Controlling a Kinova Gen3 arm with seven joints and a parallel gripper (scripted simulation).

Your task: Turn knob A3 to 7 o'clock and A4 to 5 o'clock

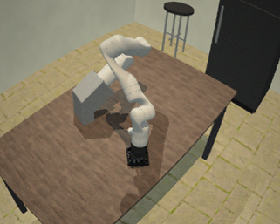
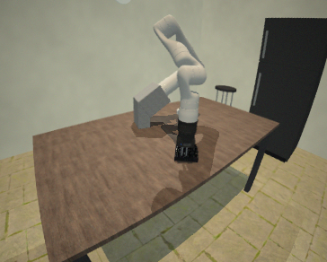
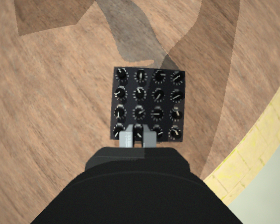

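The knob box (image 3: 149,105) is a small black box with four rows of black knobs. It stands on the wooden table near its edge, and also shows in the top view (image 1: 138,157) and the exterior view (image 2: 187,152). My gripper (image 3: 137,132) (image 1: 137,152) (image 2: 186,146) points straight down onto the box. Its two light fingers stand narrow around a knob in the row nearest to the wrist camera, second from the left in that view. That knob is only partly hidden by the fingers. The printed names and the white lines are too small to read.
A grey block (image 1: 89,96) (image 2: 148,105) at the arm's base stands behind the knob box. The table edge lies close to the box on the floor side (image 3: 244,166). A stool (image 1: 179,8) and a black fridge (image 1: 251,44) stand beyond the table.
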